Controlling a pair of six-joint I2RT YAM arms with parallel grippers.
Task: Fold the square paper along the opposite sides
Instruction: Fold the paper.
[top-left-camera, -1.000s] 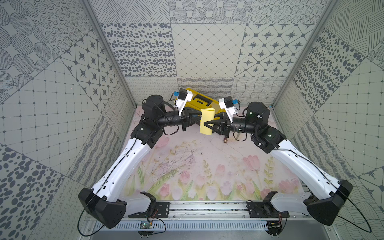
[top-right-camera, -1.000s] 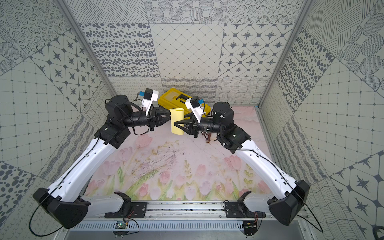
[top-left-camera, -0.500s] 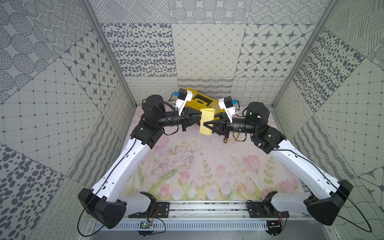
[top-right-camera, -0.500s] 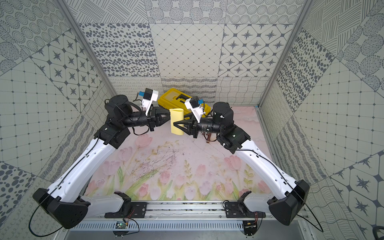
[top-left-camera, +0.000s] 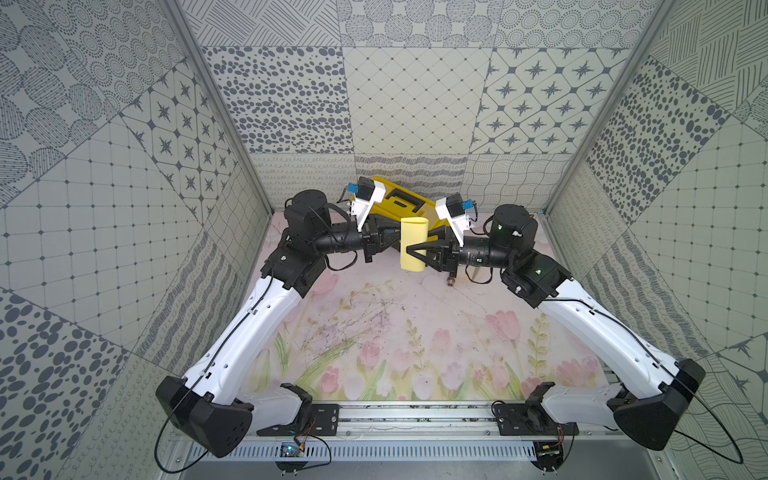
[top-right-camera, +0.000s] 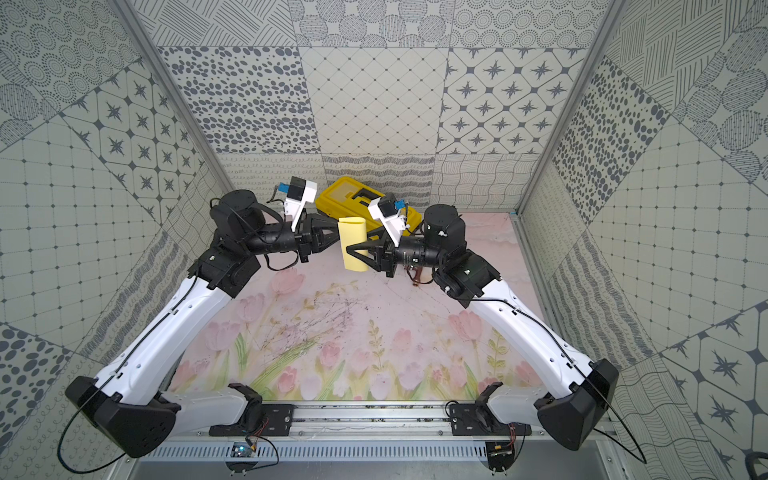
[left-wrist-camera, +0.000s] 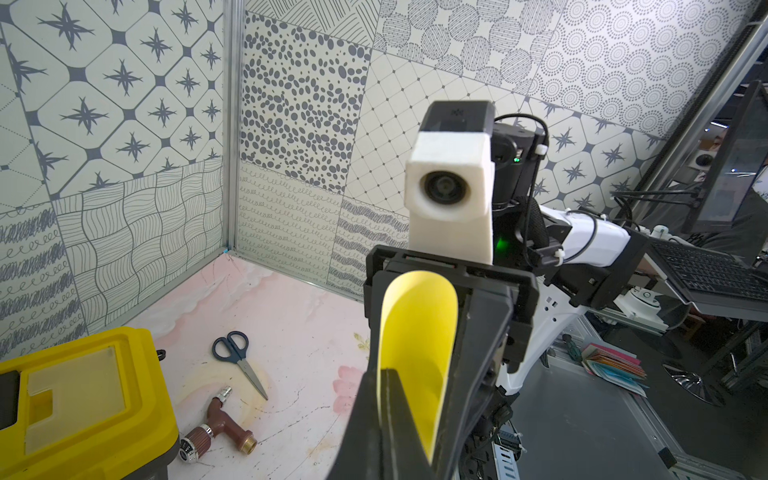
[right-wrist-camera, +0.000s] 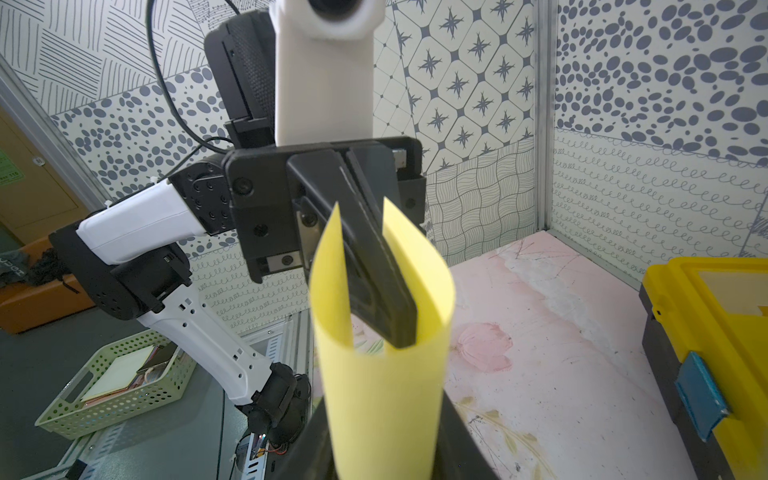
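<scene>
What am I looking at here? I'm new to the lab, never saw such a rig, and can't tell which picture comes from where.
It is a robot with a left arm and a right arm, each ending in a two-fingered gripper. Two pictures come from one camera head overhead and show nearly the same scene. The other two come from small cameras on the wrists, each looking along its own fingers at the opposite arm. On the flowered table lie a toolbox, scissors and a tap. The paper is held in the air, curled into a U. The left gripper is shut and seems to pinch one edge; the right gripper is still part open, with the curl between its fingers.
</scene>
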